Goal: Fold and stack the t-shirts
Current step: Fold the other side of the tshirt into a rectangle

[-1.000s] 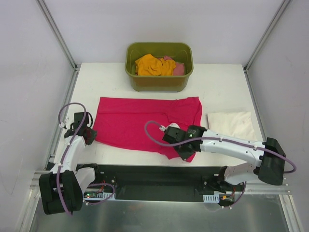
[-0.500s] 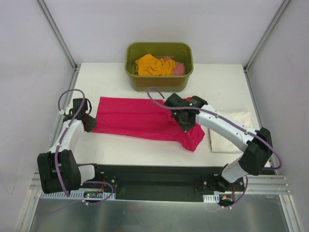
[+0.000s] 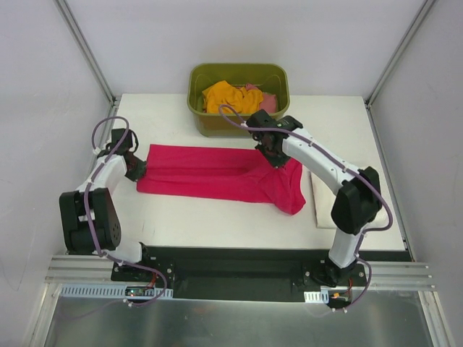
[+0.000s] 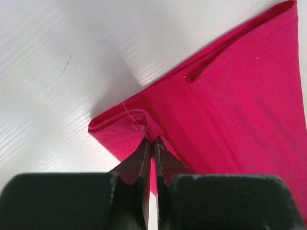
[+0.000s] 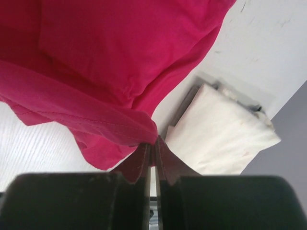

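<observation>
Table [image 3: 181, 217]: crimson-pink t-shirt [image 3: 202, 173] lies across centre as a long folded band, its right end bunched and sagging toward 5 o'clock. Olive tub [image 3: 239, 126] at 12 o'clock holds the orange t-shirt [image 3: 228, 97] and salmon-pink t-shirt [image 3: 268, 101]. Cream-white t-shirt [image 3: 322, 206] sits folded at 3 o'clock, just beside the crimson one. Left gripper [image 4: 153, 139] is pinched on the crimson hem at 9 o'clock. Right gripper [image 5: 152, 141] is pinched on the bunched end, cloth draping from it.
</observation>
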Robot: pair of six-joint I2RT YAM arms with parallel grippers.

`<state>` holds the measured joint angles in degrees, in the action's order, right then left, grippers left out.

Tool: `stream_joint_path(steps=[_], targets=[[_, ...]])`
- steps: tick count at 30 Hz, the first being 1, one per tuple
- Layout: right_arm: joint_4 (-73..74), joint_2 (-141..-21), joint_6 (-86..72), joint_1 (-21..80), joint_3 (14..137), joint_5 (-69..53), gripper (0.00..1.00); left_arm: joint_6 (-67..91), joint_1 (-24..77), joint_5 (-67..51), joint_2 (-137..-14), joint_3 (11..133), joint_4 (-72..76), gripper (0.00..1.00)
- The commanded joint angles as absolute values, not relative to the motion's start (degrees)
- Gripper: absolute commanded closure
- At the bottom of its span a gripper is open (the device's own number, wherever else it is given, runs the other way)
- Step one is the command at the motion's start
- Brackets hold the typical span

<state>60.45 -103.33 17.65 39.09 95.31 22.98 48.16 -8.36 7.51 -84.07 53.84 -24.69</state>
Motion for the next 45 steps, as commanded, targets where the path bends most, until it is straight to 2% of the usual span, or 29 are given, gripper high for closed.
stream_joint_path(steps=[1,3,4,6,7,8,9,10,12,15,18,25,31,39,40,43,45], targets=[[58.10,-109.31,27.05,36.75,102.03,22.85,0.94,46.41,-9.05,6.68,-89.99,59.84,-24.52,0.91],[56.78,-111.96,31.10,35.86,104.66,22.94,0.94,46.32,-9.05,6.68,-92.45,61.25,-24.52,0.90],[56.34,-115.19,32.24,34.99,107.37,23.11,0.94,46.14,-8.97,6.59,-93.07,62.48,-24.52,0.74],[55.90,-118.46,34.89,34.37,110.73,25.30,0.92,45.88,-9.14,5.98,-93.78,63.54,-24.52,0.51],[55.72,-119.78,35.41,34.02,113.79,26.18,0.90,45.79,-9.14,5.89,-93.69,63.89,-24.52,0.28],[55.37,-122.14,36.64,33.93,114.86,27.41,0.84,45.79,-9.05,5.80,-93.52,64.07,-24.52,0.10],[54.68,-122.78,37.09,33.84,115.40,27.86,0.64,45.79,-9.14,5.80,-92.91,64.07,-24.61,0.01],[53.80,-123.22,37.35,33.92,115.66,28.21,0.54,45.53,-9.14,5.63,-92.47,63.99,-24.61,0.01],[52.65,-122.96,35.79,33.93,115.49,27.95,0.43,45.18,-9.05,5.19,-91.07,63.55,-24.52,0.01],[51.42,-118.49,31.75,34.01,110.76,27.16,0.38,45.00,-9.14,3.96,-88.43,62.32,-24.52,0.01],[50.10,-111.05,26.21,33.84,102.33,25.67,0.35,44.91,-8.96,2.38,-86.49,60.91,-24.43,0.01],[46.41,-95.12,5.38,31.47,79.47,8.03,0.33,44.03,-6.33,-2.11,-87.62,59.85,-24.35,0.01],[44.83,-93.34,-3.95,28.22,70.68,4.31,0.36,43.24,-5.10,-4.57,-91.05,58.98,-23.29,0.01],[38.06,-95.53,-7.91,22.77,66.27,-6.66,0.46,42.28,-5.10,-3.96,-94.39,58.09,-22.24,0.01],[37.53,-95.97,-8.08,22.42,66.36,-6.94,0.58,42.19,-5.10,-3.43,-94.57,58.10,-22.24,0.01],[37.79,-96.77,-8.53,21.10,66.79,-5.37,0.84,41.75,-5.10,-1.68,-94.83,57.92,-22.32,0.01],[39.37,-96.24,-7.04,20.74,68.72,-1.87,0.88,41.31,-5.18,-1.06,-95.10,57.92,-22.32,0.01]])
